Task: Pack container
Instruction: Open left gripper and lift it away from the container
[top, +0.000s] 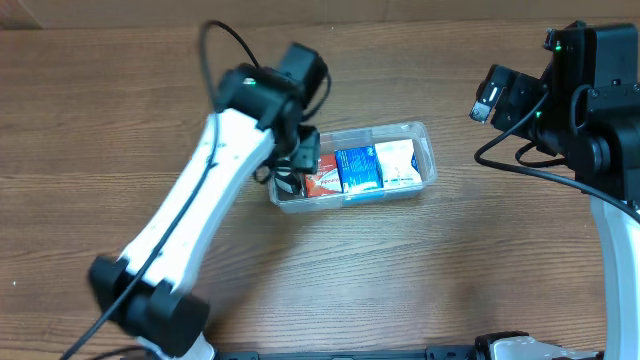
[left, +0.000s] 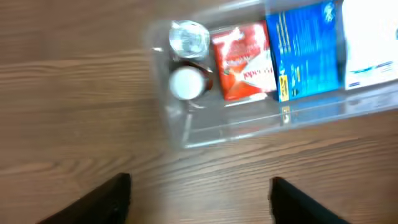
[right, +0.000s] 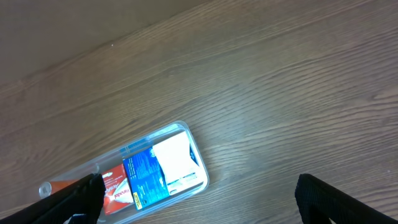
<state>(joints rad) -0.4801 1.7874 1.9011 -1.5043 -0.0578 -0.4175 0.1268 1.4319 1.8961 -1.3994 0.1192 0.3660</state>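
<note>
Overhead view: the container, a clear shallow tub, sits on the wooden table, lying left to right. Inside, side by side: red box, blue box, white box. At the left end are two small round-topped items, kind unclear. Left gripper hovers by that end, fingers spread wide, holding nothing. Right gripper is also spread and empty, well apart to the right. Risk, as I judge it: a light tub on smooth wood. If the left fingers drop onto the rim or wall, they could skid or tip it, toppling the round items.
</note>
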